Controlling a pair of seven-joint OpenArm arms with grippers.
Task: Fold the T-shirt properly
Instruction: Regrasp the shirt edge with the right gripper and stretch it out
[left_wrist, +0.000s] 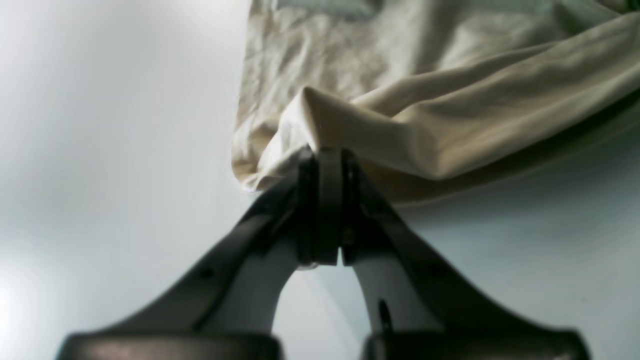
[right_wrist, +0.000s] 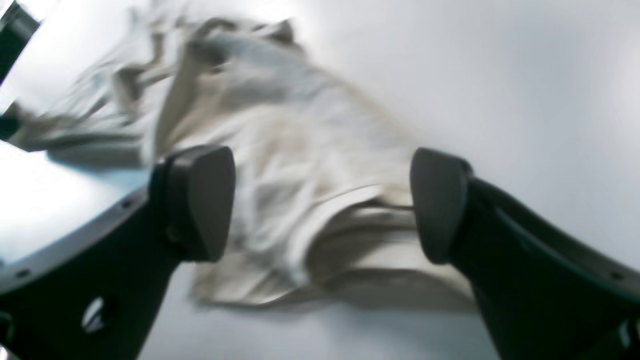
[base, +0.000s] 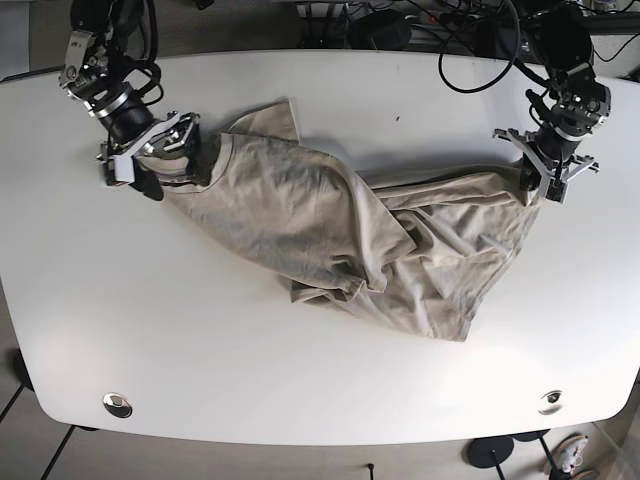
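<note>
The left gripper (left_wrist: 320, 155) has its jaws pressed together on a pinched fold of the T-shirt (base: 400, 240), while the right gripper (right_wrist: 322, 205) stands wide, its pads (right_wrist: 200, 200) spread to either side of the shirt's edge and closed on nothing. The beige shirt lies crumpled across the middle of the white table (base: 300, 380), stretched between the two tools, with a heap of overlapped cloth roughly midway. The main risk, as I judge it, is a one-sided pull: if the left gripper draws away before the right one bites, the whole garment may slide after it and the central bunching may tighten rather than spread. The pinch itself looks shallow, only a ridge of fabric ahead of the fingertips, so a sharp tug could slip it free. The right gripper, closing where it hangs, might catch several layers instead of one edge, which would lock in a twist. For room, the left gripper sits close to the table's side edge behind it, with cables (base: 480, 40) beyond, so retreat there is short; the right gripper is likewise near its own edge. Open tabletop lies broad on the near side of the shirt.
</note>
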